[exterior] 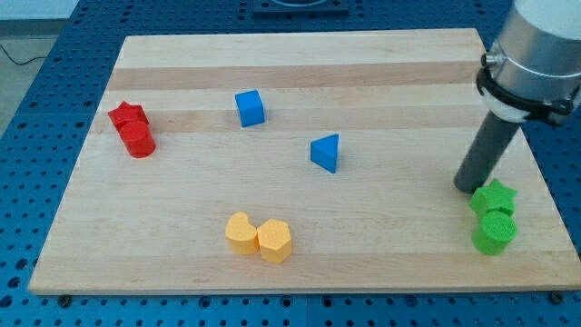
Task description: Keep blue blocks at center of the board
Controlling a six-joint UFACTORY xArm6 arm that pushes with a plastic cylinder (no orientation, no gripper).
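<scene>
A blue cube [250, 108] sits upper left of the board's middle. A blue triangular block [326, 152] lies right of the middle, apart from the cube. My tip [467, 188] rests on the board at the view's right, far from both blue blocks and just above-left of the green star block [495, 197].
A green cylinder [495, 232] touches the green star at the right edge. A red star [127, 115] and red cylinder [139, 140] sit together at the left. A yellow heart-shaped block [241, 232] and a yellow hexagon [275, 241] sit together at the bottom. The wooden board [381, 64] lies on a blue perforated table.
</scene>
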